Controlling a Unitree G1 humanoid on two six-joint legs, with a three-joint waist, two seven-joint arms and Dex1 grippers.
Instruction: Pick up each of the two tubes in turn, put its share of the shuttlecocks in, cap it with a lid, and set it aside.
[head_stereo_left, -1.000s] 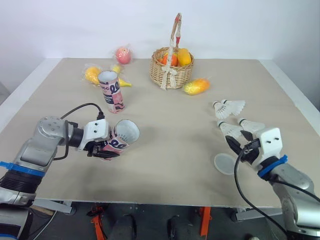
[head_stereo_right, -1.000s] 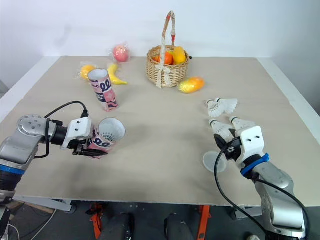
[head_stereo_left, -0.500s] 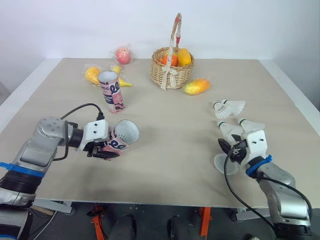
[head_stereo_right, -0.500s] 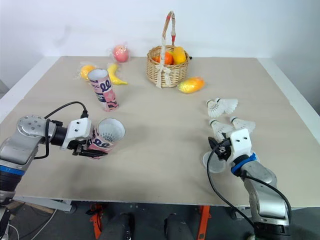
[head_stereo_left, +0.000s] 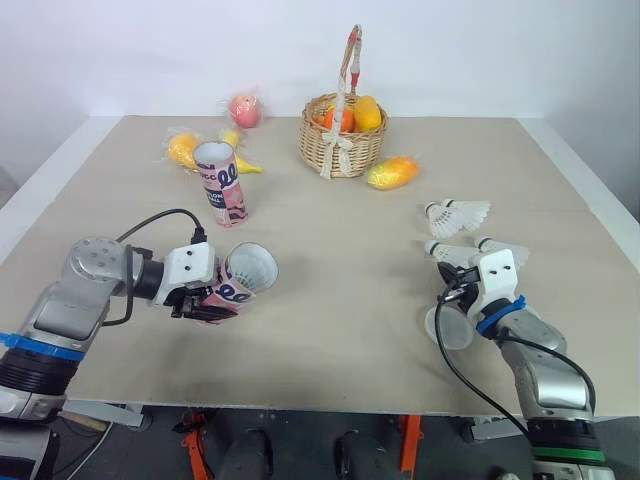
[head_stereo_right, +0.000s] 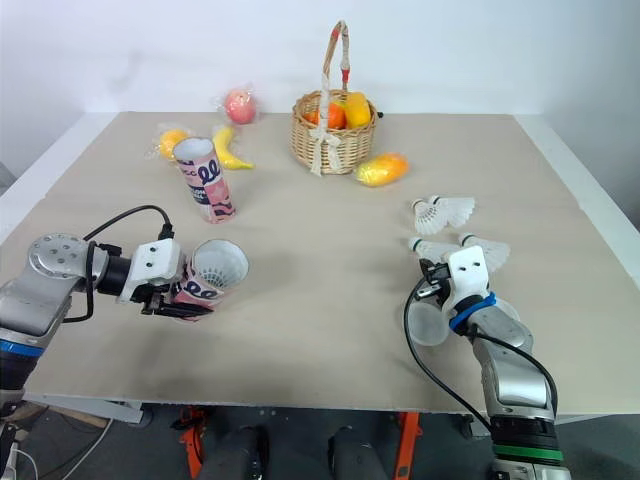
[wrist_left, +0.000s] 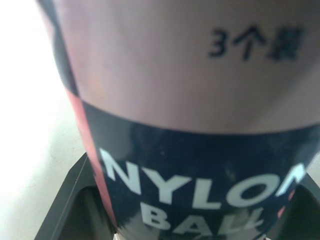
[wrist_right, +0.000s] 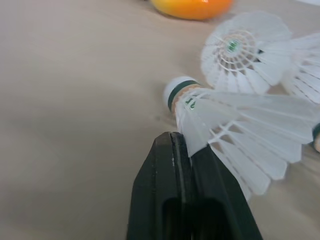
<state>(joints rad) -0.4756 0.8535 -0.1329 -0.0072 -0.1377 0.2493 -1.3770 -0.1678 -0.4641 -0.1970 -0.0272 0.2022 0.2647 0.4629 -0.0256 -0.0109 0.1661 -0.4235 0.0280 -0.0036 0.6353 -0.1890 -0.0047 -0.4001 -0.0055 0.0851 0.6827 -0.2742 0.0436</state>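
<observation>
My right gripper (wrist_right: 181, 145) is pinched shut on just the thin feather edge of a shuttlecock (wrist_right: 240, 125) at the table's near right, so the shuttlecock may slip or twist loose as I carry it left and miss the mouth of the tilted nylon-ball tube (head_stereo_left: 245, 275) clamped in my left gripper (head_stereo_left: 208, 303).

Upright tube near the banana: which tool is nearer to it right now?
Left. The left tool, shut on the tilted second tube, is a little nearer the robot than the upright tube; the right tool is far across the table, pinching a shuttlecock.
</observation>
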